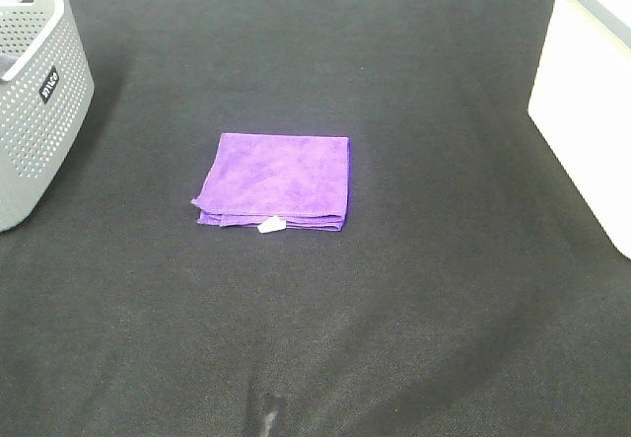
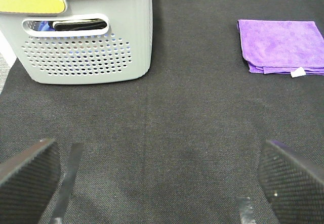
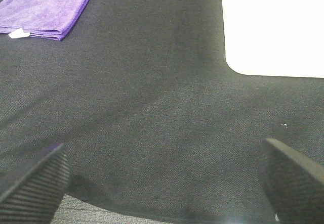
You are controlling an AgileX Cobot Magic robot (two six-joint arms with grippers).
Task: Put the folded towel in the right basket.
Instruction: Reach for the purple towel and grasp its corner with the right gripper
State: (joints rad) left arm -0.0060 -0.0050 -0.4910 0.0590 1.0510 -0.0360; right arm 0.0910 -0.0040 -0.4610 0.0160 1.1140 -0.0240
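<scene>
Fingers (image 2: pixel 28 176) of the left gripper (image 2: pixel 161 183) stand wide apart and hold nothing; between them is only the black woven table cover (image 2: pixel 167 118). The fingers (image 3: pixel 296 176) of the right gripper (image 3: pixel 163 183) are spread in the same way and are also empty. No fingertip touches the cover.

The folded purple microfibre towel (image 1: pixel 281 181) lies flat on the cover, well apart from both pairs of fingers. It is ahead of the left fingers and off to one side, toward the middle of the table (image 2: pixel 283 44). It is also ahead of the right fingers, again off toward the middle (image 3: pixel 45 9). A small white tag (image 1: pixel 270 226) sticks out from the folded edge that faces the fingers, and the layers of cloth show along that same edge.

The grey perforated plastic basket (image 2: pixel 86 57) stands ahead of the left fingers, on the side away from the towel and well apart from it. Through its handle slot something dark and something blue can be seen inside.

The white smooth-walled basket (image 3: pixel 273 27) stands ahead of the right fingers, on the side opposite the towel. It is nearer to these fingers than the towel is, but not touching them. In the high view (image 1: pixel 592 102) the towel lies between the two baskets, outside both
</scene>
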